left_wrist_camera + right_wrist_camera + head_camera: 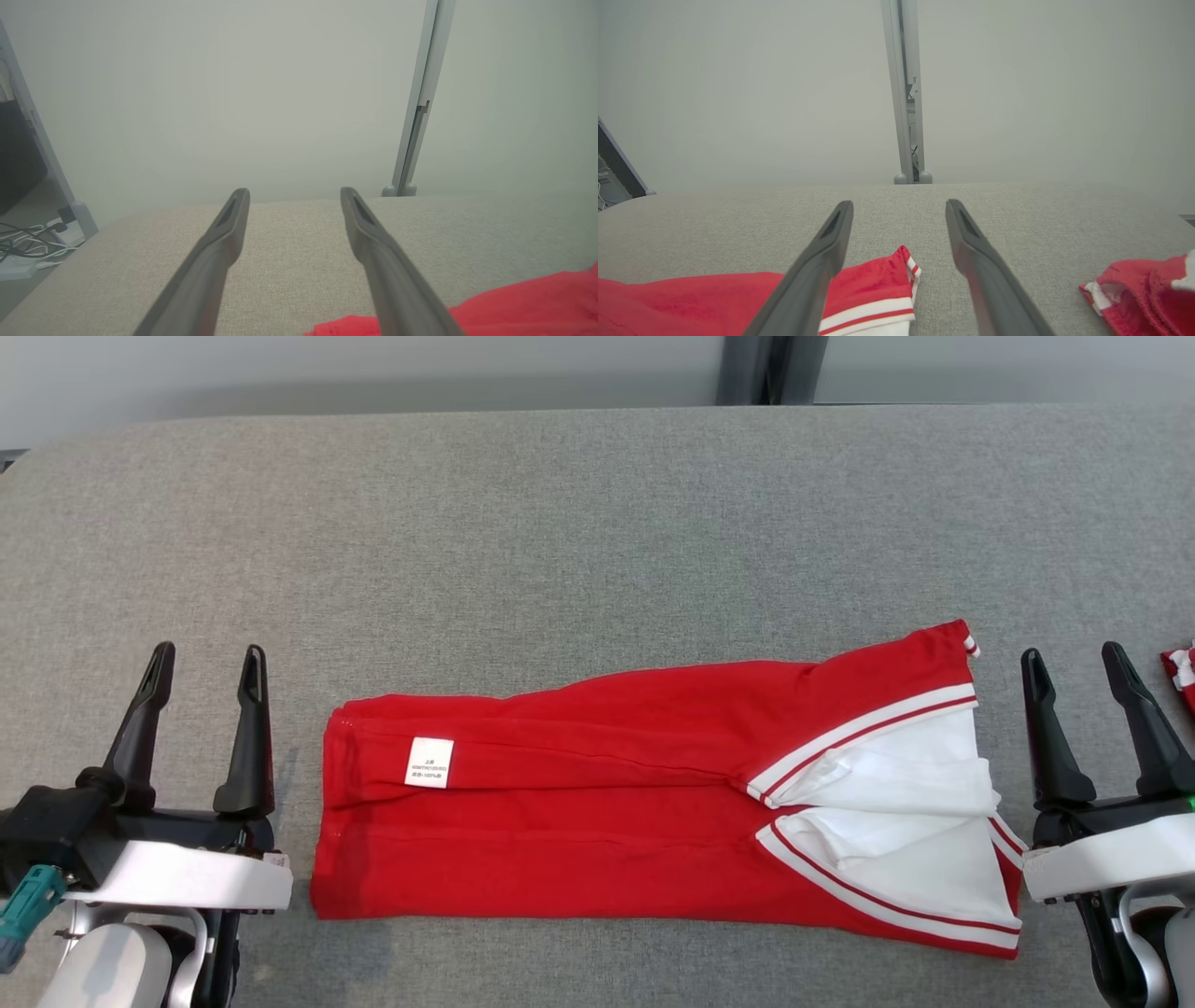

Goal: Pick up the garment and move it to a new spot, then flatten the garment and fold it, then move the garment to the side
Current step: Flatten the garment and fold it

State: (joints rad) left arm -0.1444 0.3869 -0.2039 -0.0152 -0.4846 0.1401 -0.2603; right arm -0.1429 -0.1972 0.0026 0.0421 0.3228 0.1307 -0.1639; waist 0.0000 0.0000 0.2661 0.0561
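A red garment [597, 803] with white striped trim and white sleeves lies folded into a long band across the near middle of the grey table, a white label on its left part. My left gripper [207, 667] stands open just left of its left end, fingers apart with nothing between them. Beside the sleeve end on the right, my right gripper [1075, 665] is open too. The left wrist view has the garment's red edge [523, 305] at lower right, past my left gripper [295, 196]. In the right wrist view the striped corner [878, 291] lies under my right gripper [900, 207].
A second red and white piece of cloth [1181, 674] lies at the table's right edge, also seen in the right wrist view [1143, 291]. The grey fabric table [597, 523] stretches bare behind the garment to a pale wall with a grey post [906, 93]. Cables [28, 247] lie on the floor left.
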